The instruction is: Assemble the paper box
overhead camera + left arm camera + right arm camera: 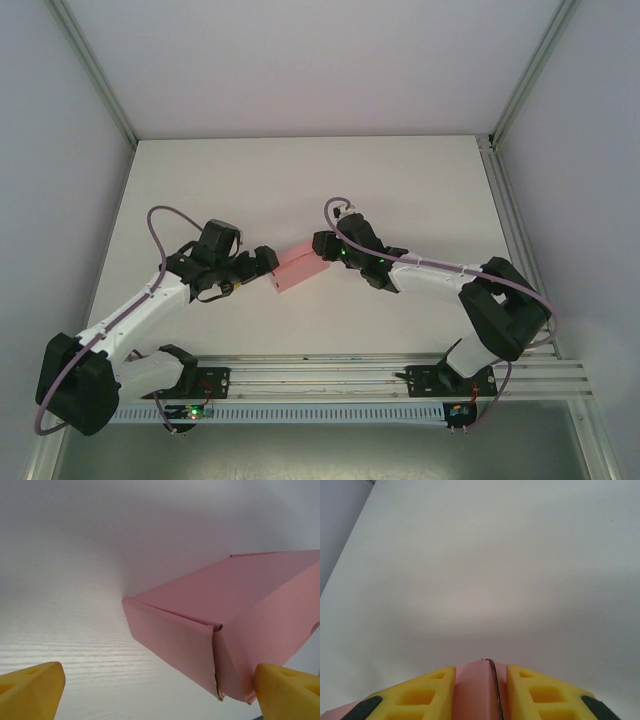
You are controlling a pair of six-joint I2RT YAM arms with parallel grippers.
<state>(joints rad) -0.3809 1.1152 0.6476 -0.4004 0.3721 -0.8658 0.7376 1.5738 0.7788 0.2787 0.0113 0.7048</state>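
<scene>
The paper box (298,268) is a small pink box lying in the middle of the white table (400,180). My right gripper (322,245) holds its right end. In the right wrist view both yellow fingers (425,692) press against a pink folded edge of the box (475,690), so the right gripper (481,687) is shut on it. My left gripper (262,262) is at the box's left end, open. In the left wrist view the left gripper (160,692) has its yellow fingertips (32,692) far apart, and a corner of the box (240,620) lies beside the right-hand tip.
White walls stand close on the left, right and back of the table. A metal rail (400,375) with the arm bases runs along the near edge. Bare table surface lies behind and to both sides of the box.
</scene>
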